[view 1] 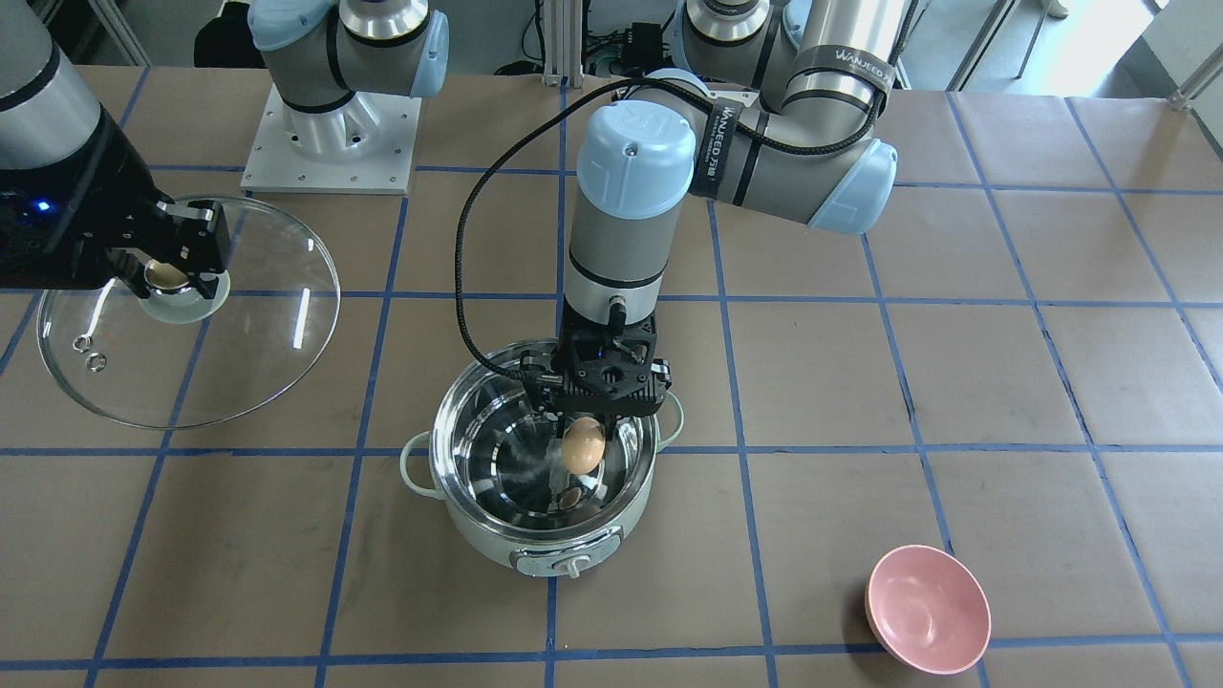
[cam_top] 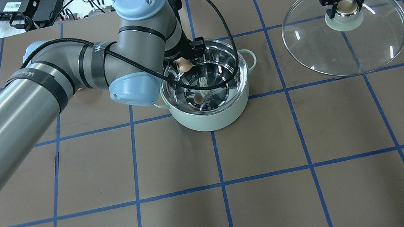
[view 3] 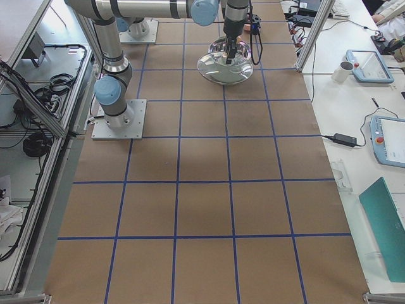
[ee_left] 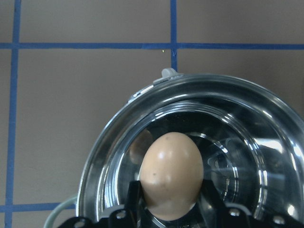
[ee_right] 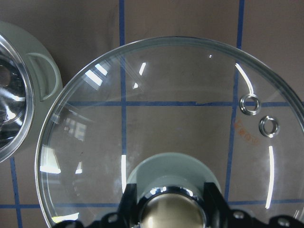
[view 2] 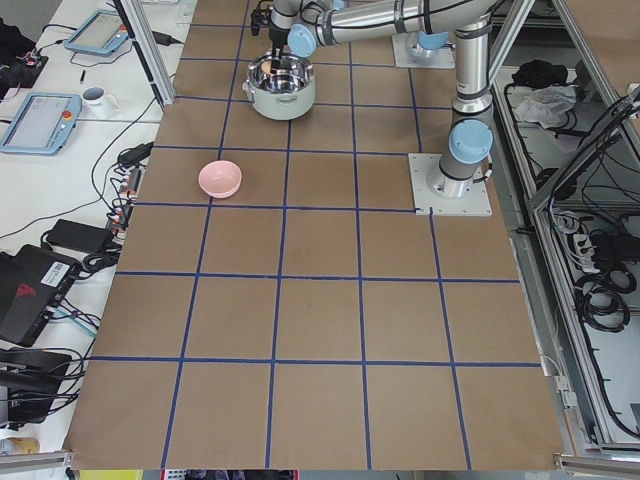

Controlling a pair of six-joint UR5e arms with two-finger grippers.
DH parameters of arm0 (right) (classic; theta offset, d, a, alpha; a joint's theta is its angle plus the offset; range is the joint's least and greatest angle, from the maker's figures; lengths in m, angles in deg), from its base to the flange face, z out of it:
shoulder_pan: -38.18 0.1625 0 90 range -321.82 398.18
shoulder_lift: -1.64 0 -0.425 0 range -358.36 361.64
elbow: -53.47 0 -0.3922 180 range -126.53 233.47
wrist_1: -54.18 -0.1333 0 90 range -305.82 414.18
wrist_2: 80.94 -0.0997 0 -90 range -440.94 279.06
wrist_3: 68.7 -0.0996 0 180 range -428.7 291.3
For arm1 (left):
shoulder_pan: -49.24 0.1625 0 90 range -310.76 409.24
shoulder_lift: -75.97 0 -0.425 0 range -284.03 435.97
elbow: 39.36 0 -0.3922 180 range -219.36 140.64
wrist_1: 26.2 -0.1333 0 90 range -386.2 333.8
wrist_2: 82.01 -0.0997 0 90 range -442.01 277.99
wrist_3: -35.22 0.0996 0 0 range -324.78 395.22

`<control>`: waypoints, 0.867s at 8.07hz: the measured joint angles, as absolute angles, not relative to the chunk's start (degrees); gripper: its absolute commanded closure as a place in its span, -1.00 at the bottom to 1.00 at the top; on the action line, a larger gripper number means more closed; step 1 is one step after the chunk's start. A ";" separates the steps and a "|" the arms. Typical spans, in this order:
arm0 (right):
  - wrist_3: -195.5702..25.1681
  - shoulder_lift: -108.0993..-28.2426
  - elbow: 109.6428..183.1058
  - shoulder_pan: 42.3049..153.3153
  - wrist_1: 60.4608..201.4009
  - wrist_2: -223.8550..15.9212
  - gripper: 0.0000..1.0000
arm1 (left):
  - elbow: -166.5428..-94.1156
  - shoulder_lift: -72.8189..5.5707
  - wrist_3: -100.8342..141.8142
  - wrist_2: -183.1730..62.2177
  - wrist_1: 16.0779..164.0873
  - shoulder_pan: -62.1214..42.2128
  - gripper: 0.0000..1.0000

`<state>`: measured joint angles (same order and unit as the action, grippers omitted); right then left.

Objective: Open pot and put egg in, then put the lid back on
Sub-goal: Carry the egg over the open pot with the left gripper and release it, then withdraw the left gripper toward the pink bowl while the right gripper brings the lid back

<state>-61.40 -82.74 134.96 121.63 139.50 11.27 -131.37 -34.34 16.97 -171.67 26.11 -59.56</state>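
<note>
The mint-green pot (view 1: 497,537) stands open at mid-table, its steel inside bare but for reflections. It also shows in the overhead view (cam_top: 211,119). My left gripper (view 1: 584,432) is opening around the brown egg (view 1: 583,447) just above the pot's mouth, toward the robot's side. The left wrist view shows the egg (ee_left: 171,173) between the fingers over the pot's inside. My right gripper (cam_top: 347,9) is shut on the knob of the glass lid (cam_top: 350,56). It holds the lid off to the pot's right, above the table.
A small pink bowl (view 1: 927,609) sits near the operators' edge on the robot's left side, apart from the pot. Blue tape lines grid the brown table. The left arm's black cable (cam_top: 221,81) loops over the pot.
</note>
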 measured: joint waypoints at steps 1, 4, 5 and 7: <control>-61.29 -82.87 135.06 121.55 139.47 11.34 1.00 | -131.45 -34.76 16.71 -171.31 26.15 -60.04 -1.00; -61.23 -83.05 135.27 121.50 139.41 11.37 1.00 | -130.22 -31.40 17.40 -171.61 31.18 -59.52 -1.00; -61.23 -83.12 135.29 121.55 139.41 11.20 1.00 | -128.91 -28.42 18.43 -171.64 37.54 -57.81 -1.00; -61.22 -83.43 135.29 121.90 139.40 10.81 1.00 | -126.70 -21.63 21.13 -171.80 50.94 -53.82 -1.00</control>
